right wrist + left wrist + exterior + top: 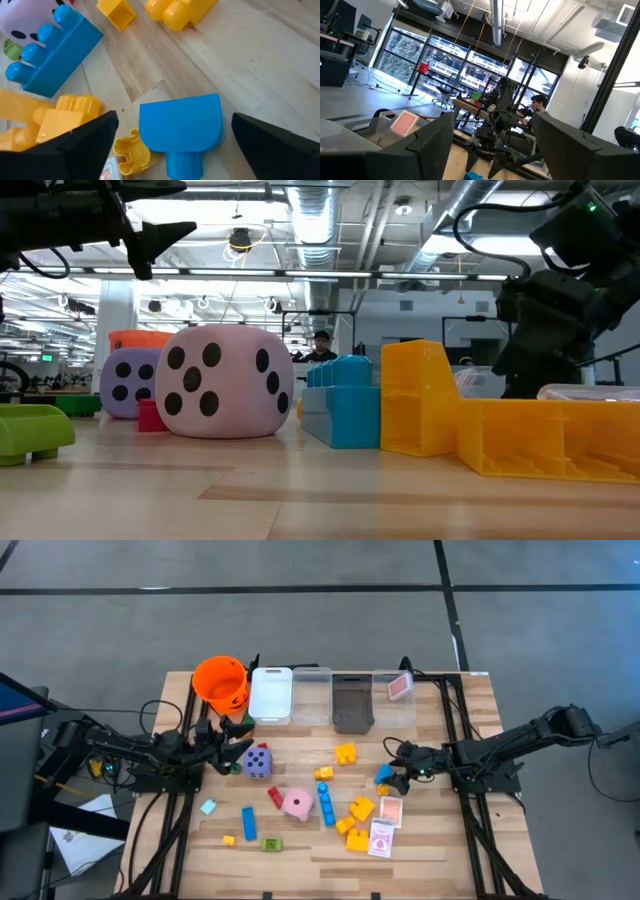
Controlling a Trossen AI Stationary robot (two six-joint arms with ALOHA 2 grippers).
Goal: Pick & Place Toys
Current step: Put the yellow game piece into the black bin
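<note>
Right gripper (172, 135): fingers apart, set astride the blue block (181, 125) lying on the bench (440, 830) beside the small yellow piece, evidently positioned for grasping. Left gripper (237, 745): fingers apart, empty, beside the purple die (258, 761).

1. The left arm (130, 755) is built of dark, near-black jointed segments, with black cables looping along its links.
2. A small green light glows on the left arm's body near its base.
3. The left gripper (232, 740) has two flat, angular black fingers (427, 145) with a matte finish.
4. The right arm (520, 740) is likewise black and boxy, with black cable running beside it.
5. The right gripper (398, 772) carries broad, dark wedge-shaped fingers (85, 137).
6. A small green light shows near the right arm's wrist.
</note>
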